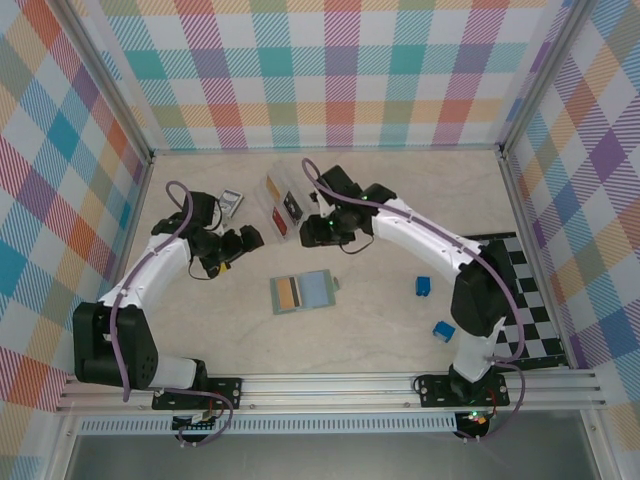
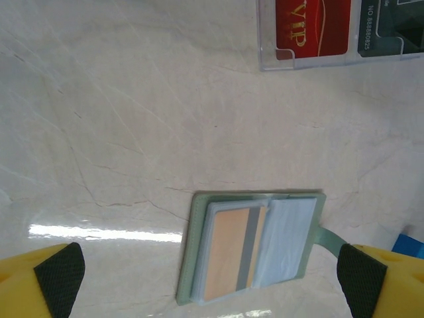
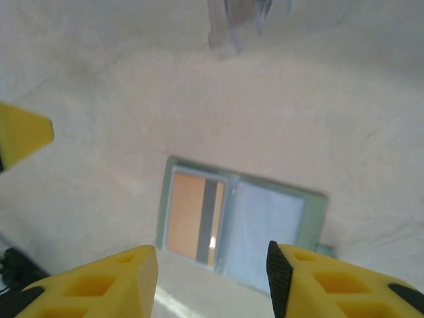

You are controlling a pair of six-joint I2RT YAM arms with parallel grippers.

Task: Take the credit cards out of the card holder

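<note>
Partly done, by the look of it. Above the pale surface (image 1: 380, 320): left tool (image 1: 240, 243) spread wide, right tool (image 1: 318, 228) parted and empty just beside the clear tray (image 2: 318, 63) (a red card (image 2: 313, 26) already inside). Between the arms, lying flat and open, the sage-green card holder (image 1: 303, 293), pale pockets up. Left to pull: one tan card (image 2: 233, 252), grey-striped, tucked in a pocket.
</note>
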